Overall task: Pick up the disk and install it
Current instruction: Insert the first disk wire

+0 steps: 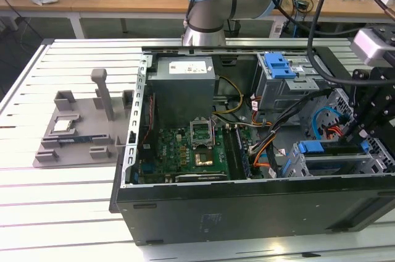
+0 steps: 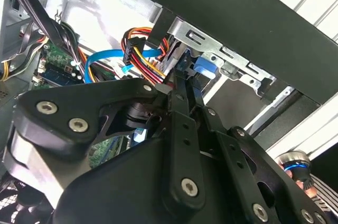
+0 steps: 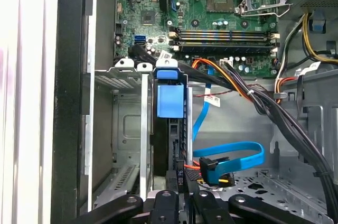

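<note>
One disk [image 3: 170,102] sits edge-up in the drive bay (blue caddy tab showing) near the case's front wall [image 1: 247,209]. The gripper [image 3: 182,195] is right at its end, fingers pressed close together; can't tell whether they're pinching it. No label text readable.

cables [image 3: 248,94] crowd bay side | drive cage [image 3: 124,129] slot open
</note>
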